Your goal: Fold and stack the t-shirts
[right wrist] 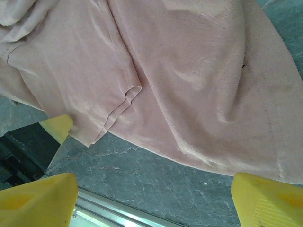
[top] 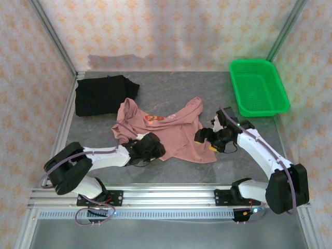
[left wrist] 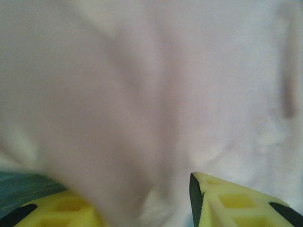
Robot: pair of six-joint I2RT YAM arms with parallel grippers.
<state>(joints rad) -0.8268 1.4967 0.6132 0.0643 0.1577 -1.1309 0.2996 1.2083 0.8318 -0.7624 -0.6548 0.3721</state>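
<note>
The salmon-pink t-shirt point(top: 174, 129) lies crumpled in the middle of the table, its small chest print facing up. The black t-shirt point(top: 104, 94) rests bundled at the back left, just touching the pink one's corner. My left gripper point(top: 150, 145) sits low on the pink shirt's near-left edge. In the left wrist view its yellow fingers point(left wrist: 236, 203) stand apart and pink cloth point(left wrist: 142, 94) bulges between them. My right gripper point(top: 210, 136) hovers at the shirt's right edge. It is open point(right wrist: 154, 189) over the pink cloth point(right wrist: 189, 94).
A green mesh basket point(top: 258, 87) stands at the back right, clear of both arms. The grey tabletop point(top: 244, 155) is walled on three sides, with a metal rail point(top: 171, 199) along the near edge.
</note>
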